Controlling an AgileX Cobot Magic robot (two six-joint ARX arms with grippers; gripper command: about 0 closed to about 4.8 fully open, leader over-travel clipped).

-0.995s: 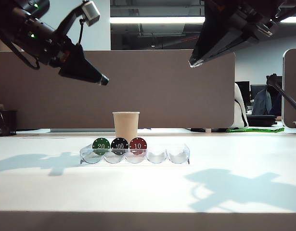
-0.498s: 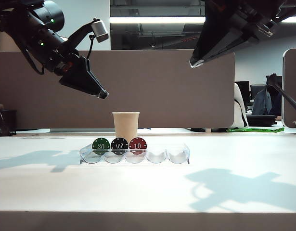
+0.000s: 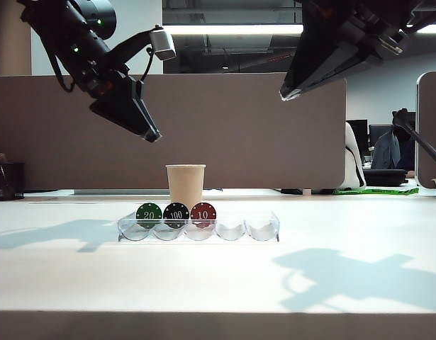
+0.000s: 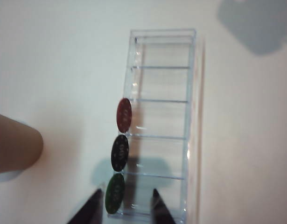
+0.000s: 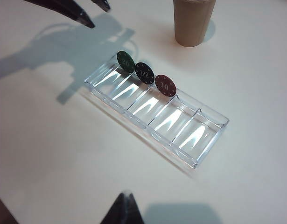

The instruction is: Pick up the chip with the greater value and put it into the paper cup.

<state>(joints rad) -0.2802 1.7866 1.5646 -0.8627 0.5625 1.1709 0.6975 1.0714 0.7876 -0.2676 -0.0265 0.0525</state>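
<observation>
Three chips stand in the tray (image 3: 269, 225); the left claw (image 4: 123, 205), half open above the green chip (image 4: 115, 199), could grab it instead of the black chip (image 4: 119, 152). The right claw (image 5: 124, 199) looks closed.

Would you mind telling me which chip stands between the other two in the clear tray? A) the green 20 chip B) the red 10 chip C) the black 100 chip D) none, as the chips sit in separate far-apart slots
C: in the exterior view the black 100 chip stands upright in the clear tray with the green 20 chip on one side and the red 10 chip on the other.
</observation>
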